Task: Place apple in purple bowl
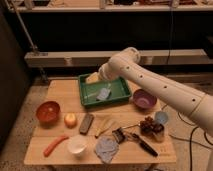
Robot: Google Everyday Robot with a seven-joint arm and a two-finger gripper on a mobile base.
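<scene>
The apple point(70, 119) sat on the left half of the wooden worktop point(65, 92), just to the right of the red-orange bowl point(48, 111) and apart from it, with nothing gripping it. The purple bowl point(144, 99) stood well away on the right side of the worktop, close beside the right edge of the green tray point(116, 95), its lilac inside holding nothing that could be made out. Between the two, the white arm point(165, 90) reached in from the right edge of the view, ran up and leftward to a rounded elbow above the tray's back rim, then bent down towards the tray. The tool point(100, 79) hung over the back-left part of the tray, its fingers spread and pinching nothing; whether it touched the tray floor could not be told. Right of the apple lay a dark flat block point(86, 123) and a pale yellow wedge point(104, 125). Along the front edge lay a long orange-red stick point(55, 145), a small white cup point(77, 145) and a grey-blue cloth point(106, 149), with a black-handled brush point(138, 140) to the right. A brown lumpy object point(151, 128) and a small blue cup point(161, 117) stood near the right edge, in front of the purple bowl.
</scene>
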